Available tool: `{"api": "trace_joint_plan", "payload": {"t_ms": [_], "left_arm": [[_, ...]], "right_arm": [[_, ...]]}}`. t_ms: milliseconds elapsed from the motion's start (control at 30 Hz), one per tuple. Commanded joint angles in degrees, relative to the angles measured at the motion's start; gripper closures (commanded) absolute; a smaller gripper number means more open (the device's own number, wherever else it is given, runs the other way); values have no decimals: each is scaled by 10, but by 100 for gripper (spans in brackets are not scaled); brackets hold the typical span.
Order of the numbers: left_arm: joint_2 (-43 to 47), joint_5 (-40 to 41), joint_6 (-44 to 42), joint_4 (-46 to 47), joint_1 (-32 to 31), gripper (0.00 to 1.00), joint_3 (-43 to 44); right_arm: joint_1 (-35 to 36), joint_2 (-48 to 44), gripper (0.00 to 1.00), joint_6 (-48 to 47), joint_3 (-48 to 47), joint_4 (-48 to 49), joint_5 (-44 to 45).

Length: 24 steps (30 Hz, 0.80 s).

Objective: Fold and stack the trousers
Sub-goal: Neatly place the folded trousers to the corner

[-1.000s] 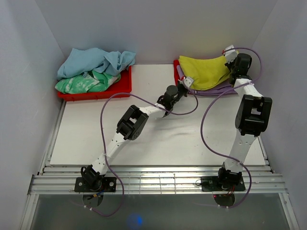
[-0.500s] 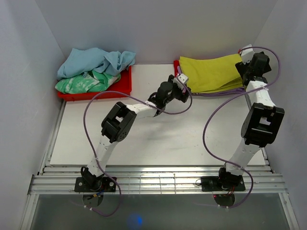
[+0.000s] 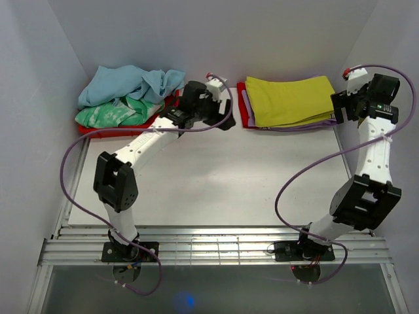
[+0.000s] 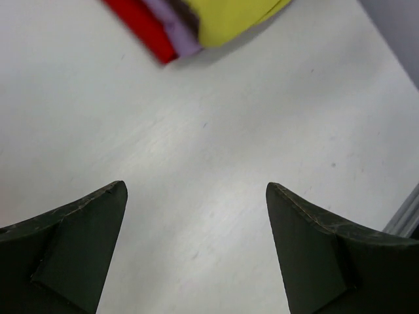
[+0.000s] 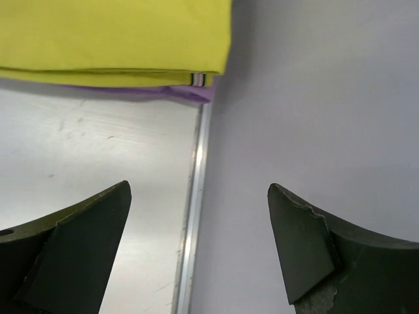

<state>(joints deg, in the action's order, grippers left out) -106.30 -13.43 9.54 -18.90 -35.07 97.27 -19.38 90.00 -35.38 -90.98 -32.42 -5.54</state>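
Yellow trousers cut by the top edge in 2 wrist views.

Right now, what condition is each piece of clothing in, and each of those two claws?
yellow trousers: folded flat, on top of the right-hand stack.
purple trousers: folded, under the yellow pair, only an edge showing.
blue garment: crumpled, unfolded, in the left red tray.
green garment: crumpled, unfolded, partly under the blue one.
left gripper: open, holding nothing.
right gripper: open, holding nothing.
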Motion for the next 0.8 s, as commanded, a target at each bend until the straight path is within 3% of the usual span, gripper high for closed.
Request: {"api": "trace_joint_plan", "payload": {"t_ms": [0, 133, 267, 533, 767], "left_arm": [[118, -126, -30, -157, 89, 2, -59], [166, -152, -73, -279, 153, 2, -87], [255, -186, -112, -279, 232, 2, -168], [418, -101, -138, -271, 249, 2, -290], [475, -33, -132, -276, 250, 2, -345]], "right_arm": [[0, -96, 10, 28, 19, -105, -94], [-1, -212, 10, 48, 142, -73, -124], [-1, -263, 10, 81, 179, -52, -133], [-1, -344, 10, 71, 237, -117, -217], [0, -369, 10, 54, 283, -178, -264]]}}
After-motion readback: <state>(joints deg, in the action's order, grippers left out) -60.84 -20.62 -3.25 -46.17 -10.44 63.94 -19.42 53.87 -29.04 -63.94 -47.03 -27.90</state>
